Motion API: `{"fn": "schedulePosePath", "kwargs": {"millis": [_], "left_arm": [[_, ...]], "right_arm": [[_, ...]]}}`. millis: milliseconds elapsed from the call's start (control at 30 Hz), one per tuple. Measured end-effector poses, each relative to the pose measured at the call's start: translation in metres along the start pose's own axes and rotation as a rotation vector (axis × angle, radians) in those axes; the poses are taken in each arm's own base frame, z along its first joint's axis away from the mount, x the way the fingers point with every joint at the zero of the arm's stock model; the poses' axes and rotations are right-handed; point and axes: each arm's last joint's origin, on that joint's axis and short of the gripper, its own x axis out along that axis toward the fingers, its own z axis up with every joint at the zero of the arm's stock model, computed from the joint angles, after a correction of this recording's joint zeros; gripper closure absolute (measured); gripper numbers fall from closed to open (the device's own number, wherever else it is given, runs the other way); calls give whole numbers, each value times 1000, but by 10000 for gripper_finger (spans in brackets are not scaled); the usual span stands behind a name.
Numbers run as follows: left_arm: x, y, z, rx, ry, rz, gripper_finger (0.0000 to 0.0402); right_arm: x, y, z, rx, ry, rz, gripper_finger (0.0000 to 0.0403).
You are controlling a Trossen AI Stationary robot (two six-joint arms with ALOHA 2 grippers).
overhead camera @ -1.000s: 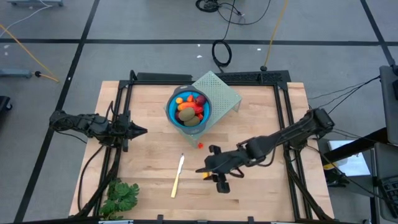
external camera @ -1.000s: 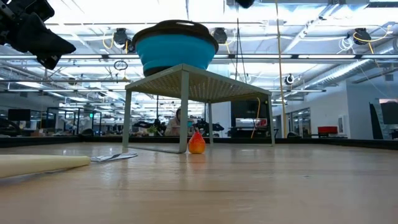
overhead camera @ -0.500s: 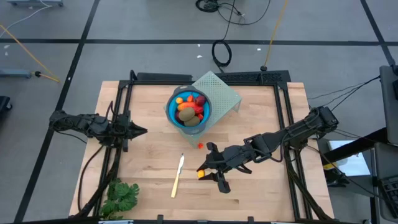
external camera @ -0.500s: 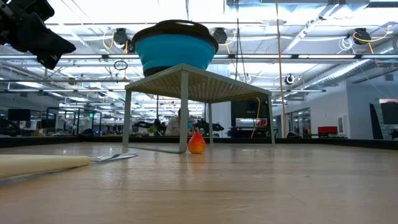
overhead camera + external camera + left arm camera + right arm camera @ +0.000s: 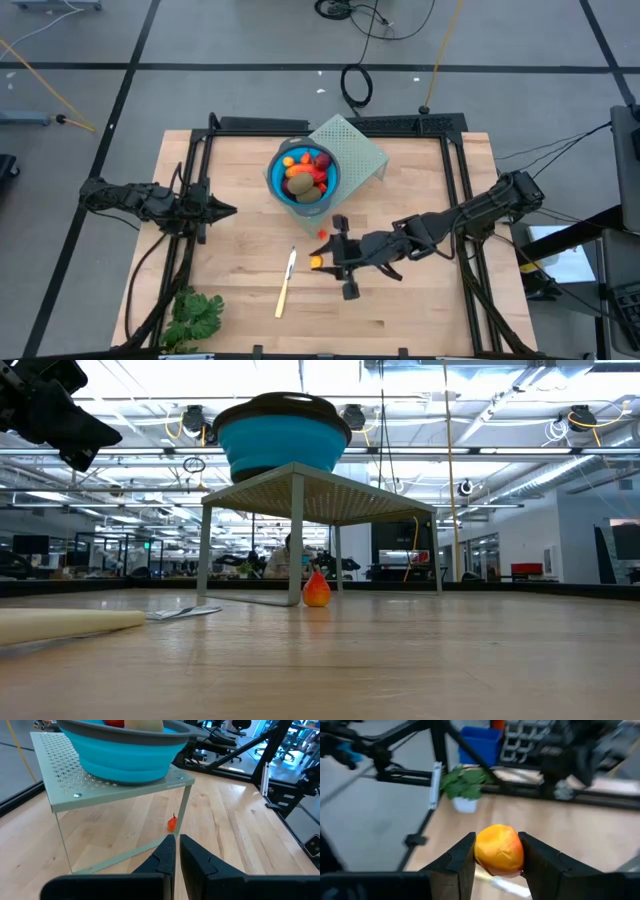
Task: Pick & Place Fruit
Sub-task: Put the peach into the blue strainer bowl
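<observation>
Most of the fruit is already in the blue bowl (image 5: 303, 178), which sits on a little perforated stand (image 5: 358, 150) toward the back of the worktop (image 5: 420, 300). From above I can see the brownish oval, a dark red ball and some orange and red bits piled in there.

Right claw (image 5: 330, 262) is out in front of the bowl, a bit toward its own side, and it's clamped on a small orange fruit (image 5: 499, 850). The wrist cam shows it squeezed snugly between both fingers (image 5: 460, 860), lifted off the wood as far as I can tell.

One more piece is loose: a tiny orange-red bit (image 5: 321, 234) lying on the worktop just in front of the bowl, right by the stand's leg. Shows up nicely in the low view too.

Left claw (image 5: 222, 210) is parked off to the left of the bowl, fingers together, holding nothing.

So I'd say it's nearly there. What's left: carry the held piece up and over the bowl's rim, drop it, then come back for the small one by the leg. The cream stick (image 5: 286, 283) and green bunch (image 5: 195, 316) aren't fruit, so I'd guess they stay put.
</observation>
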Motion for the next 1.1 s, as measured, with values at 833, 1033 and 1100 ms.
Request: {"fn": "schedulePosePath", "kwargs": {"millis": [833,1033,1100], "left_arm": [[0,0,0,0,0,0,378],[0,0,0,-2,0,1,378],[0,0,0,-2,0,0,378]], "right_arm": [[8,-90,-1,-329,95,-341,271],[6,-115,-6,-319,152,-392,271],[2,-121,-7,-316,183,-401,271]]}}
